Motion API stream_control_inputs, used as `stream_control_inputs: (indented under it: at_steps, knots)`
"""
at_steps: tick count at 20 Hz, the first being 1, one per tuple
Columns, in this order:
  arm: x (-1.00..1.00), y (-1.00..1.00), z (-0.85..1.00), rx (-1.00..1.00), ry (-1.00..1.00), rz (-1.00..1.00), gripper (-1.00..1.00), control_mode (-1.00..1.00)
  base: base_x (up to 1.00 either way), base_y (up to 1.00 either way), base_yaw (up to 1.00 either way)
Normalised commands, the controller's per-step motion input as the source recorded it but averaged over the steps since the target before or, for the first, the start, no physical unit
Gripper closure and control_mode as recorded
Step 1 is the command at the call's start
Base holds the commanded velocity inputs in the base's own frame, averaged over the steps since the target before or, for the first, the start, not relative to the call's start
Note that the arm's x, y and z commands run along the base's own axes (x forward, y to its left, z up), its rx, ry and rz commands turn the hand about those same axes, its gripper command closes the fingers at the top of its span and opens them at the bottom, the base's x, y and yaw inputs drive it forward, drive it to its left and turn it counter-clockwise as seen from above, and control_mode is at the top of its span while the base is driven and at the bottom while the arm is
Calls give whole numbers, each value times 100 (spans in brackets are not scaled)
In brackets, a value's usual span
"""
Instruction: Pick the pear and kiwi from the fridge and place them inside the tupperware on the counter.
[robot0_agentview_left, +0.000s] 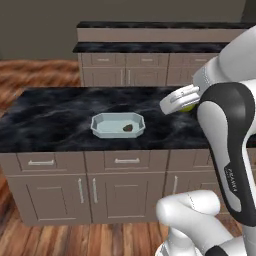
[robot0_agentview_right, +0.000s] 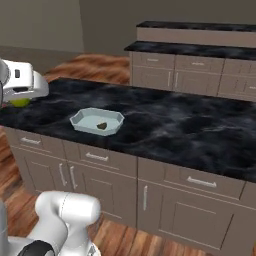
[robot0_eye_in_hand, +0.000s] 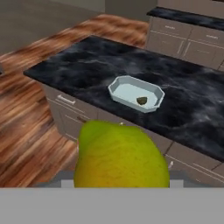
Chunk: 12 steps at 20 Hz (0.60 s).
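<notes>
Yellow-green pear (robot0_eye_in_hand: 121, 155) held in fingers, close-up; kiwi (robot0_agentview_left: 128, 128) inside tupperware (robot0_agentview_left: 101, 125).

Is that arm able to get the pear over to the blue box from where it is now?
Probably not without driving closer first. The gripper holds the pear over the floor in front of the counter, and the tupperware lies open with the kiwi at one side. Nothing stands between them.

Glossy white rounded arm segments, one dark charcoal link bearing small lettering.
</notes>
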Motion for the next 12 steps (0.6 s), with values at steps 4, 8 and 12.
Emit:
stream_control_inputs:
  at_steps: [4, 8, 12]
  knots:
    - [0, 0, 0, 0, 0, 0, 100, 100, 99, 46, -43]
    - [0, 0, 0, 0, 0, 0, 100, 100, 92, 52, -31]
    - [0, 0, 0, 0, 0, 0, 100, 100, 48, 66, -3]
